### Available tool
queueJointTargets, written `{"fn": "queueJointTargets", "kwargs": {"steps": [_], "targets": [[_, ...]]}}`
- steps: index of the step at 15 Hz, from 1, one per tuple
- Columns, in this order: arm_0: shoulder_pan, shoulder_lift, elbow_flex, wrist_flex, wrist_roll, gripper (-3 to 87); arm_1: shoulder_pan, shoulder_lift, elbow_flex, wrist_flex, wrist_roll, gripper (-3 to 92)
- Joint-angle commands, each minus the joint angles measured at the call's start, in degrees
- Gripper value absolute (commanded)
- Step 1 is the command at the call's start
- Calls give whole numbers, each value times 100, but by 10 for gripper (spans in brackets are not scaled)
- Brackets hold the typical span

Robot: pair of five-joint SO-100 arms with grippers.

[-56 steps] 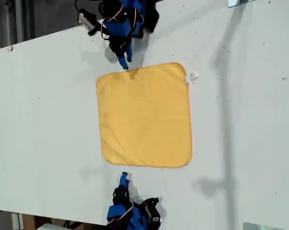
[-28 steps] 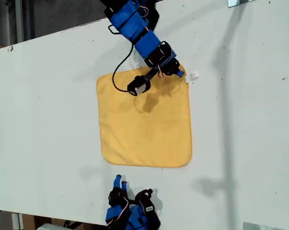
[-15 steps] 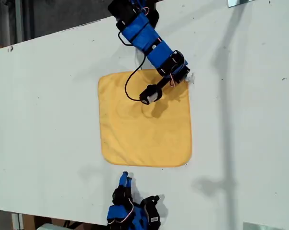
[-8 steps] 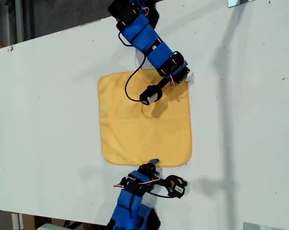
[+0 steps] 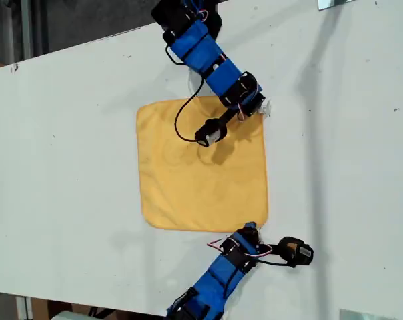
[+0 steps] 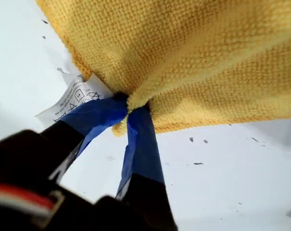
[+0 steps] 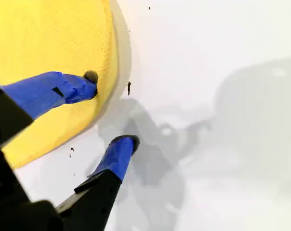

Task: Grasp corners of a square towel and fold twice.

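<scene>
Pinching the tagged corner (image 6: 131,103) of the towel (image 5: 201,167), your first claw (image 6: 128,108) is clamped tight on a bunched fold of yellow cloth, with the white tag (image 6: 71,101) poking out just beside the blue tips; in the exterior view this is the arm reaching down from the top edge to the towel's upper right corner (image 5: 258,107). That grip is sitting right at the rim, so you are probably keeping as much of the cloth free to swing as you can when the fold comes.

The towel is lying flat and spread on the white desk (image 5: 68,133), near the middle of the exterior view; no fold is made yet.

Your second claw (image 7: 112,108) is standing apart and holding nothing; one tip is resting over the yellow edge and the other is hovering over the bare desk beside it, so the hem is running between the two. In the exterior view this arm is coming up from the bottom edge toward the lower right corner (image 5: 255,223). You are straddling the edge this way, it seems, so that closing traps the rim; judging from the gap, you are needing to settle lower before squeezing, or the tips may slide off the cloth.
</scene>
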Motion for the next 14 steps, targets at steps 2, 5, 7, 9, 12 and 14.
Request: {"fn": "queueJointTargets", "kwargs": {"steps": [2, 5, 7, 9, 12, 14], "targets": [[-26, -352, -870, -413, -220, 198, 105, -53, -105, 422, 0, -1], [-264, -1020, -1811, 18, 149, 181, 53, -53, -123, 475, 35, -1], [-308, -1143, -1890, -53, 185, -15, -9, -88, -132, 457, 53, -1], [-316, -1151, -2030, 88, 299, -15, -62, 0, -220, 519, 79, -1], [-527, -1187, -3032, 1327, 853, -15, -26, 167, -756, 1037, 44, -1], [-826, -958, -3313, 1802, 1503, -15, 220, 589, -1028, 1310, -62, -1]]}}
